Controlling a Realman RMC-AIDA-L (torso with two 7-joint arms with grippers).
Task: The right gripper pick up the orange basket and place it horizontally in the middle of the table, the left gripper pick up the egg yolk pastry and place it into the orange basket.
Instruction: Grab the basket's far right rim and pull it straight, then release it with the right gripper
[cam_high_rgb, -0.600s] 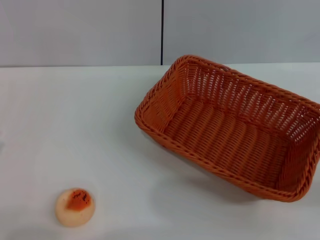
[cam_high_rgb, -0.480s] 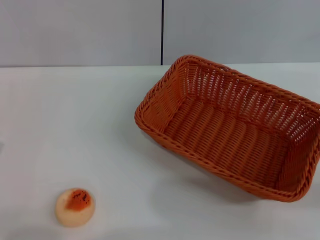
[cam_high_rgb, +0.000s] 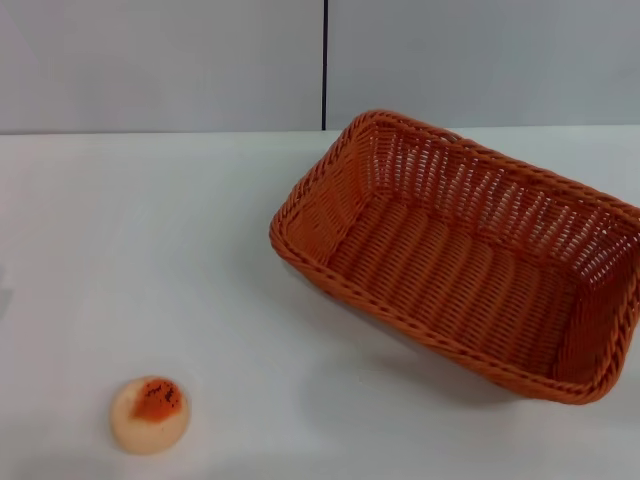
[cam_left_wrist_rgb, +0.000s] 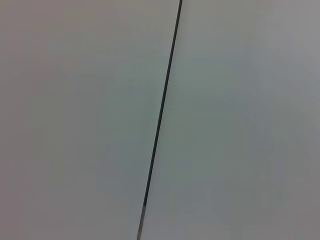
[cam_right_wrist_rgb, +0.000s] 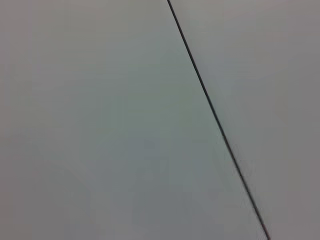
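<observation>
1. The orange basket (cam_high_rgb: 460, 260) is sitting upright on the table (cam_high_rgb: 150, 250), open side up, its long axis running at a slant – one short end angling toward the back wall (cam_high_rgb: 160, 60), the other toward the table's near right edge.
2. The basket is lying right of the table's middle; its far corner is reaching close to the table's back edge, just right of the dark seam (cam_high_rgb: 325, 62) in the wall. Its right end is running up against the border of the head view.
3. Nothing is showing inside the basket; the woven floor and the sloping openwork sides are lying bare.
4. The egg yolk pastry (cam_high_rgb: 150, 414) is resting dome up on the table, well apart from the basket, to the basket's left and nearer the table's front edge – its orange-red patch is facing up.
5. Neither the left gripper nor the right gripper is appearing in any view, so whether either claw is released or clenched I cannot tell.
6. Both wrist cameras are showing only the plain grey wall crossed by a thin dark seam.
</observation>
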